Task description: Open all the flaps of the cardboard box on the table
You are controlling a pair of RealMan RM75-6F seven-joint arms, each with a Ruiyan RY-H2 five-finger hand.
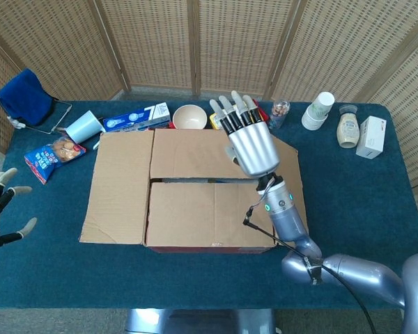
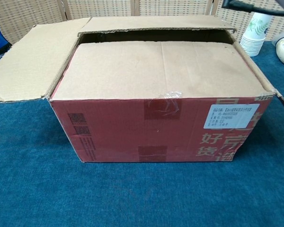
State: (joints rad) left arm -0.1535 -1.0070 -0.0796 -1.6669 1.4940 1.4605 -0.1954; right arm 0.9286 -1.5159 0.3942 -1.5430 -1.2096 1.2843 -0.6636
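The cardboard box [image 1: 209,240] stands mid-table, with red sides [image 2: 156,127] in the chest view. Its left flap [image 1: 118,184] lies folded out flat. The far flap [image 1: 195,153] and the near flap [image 1: 205,212] both lie down over the opening, with a narrow gap between them. The right flap [image 1: 294,177] slopes outward. My right hand [image 1: 247,142] is above the far flap's right end, fingers spread and holding nothing; whether it touches the flap is unclear. My left hand [image 1: 0,209] hangs off the table's left edge, fingers apart and empty.
Behind the box lie a blue carton [image 1: 136,118], a bowl [image 1: 189,116] and a tipped blue cup [image 1: 83,127]. A snack bag [image 1: 53,156] lies at far left. Stacked paper cups [image 1: 318,110], a bottle [image 1: 347,130] and a white box [image 1: 371,137] stand at back right.
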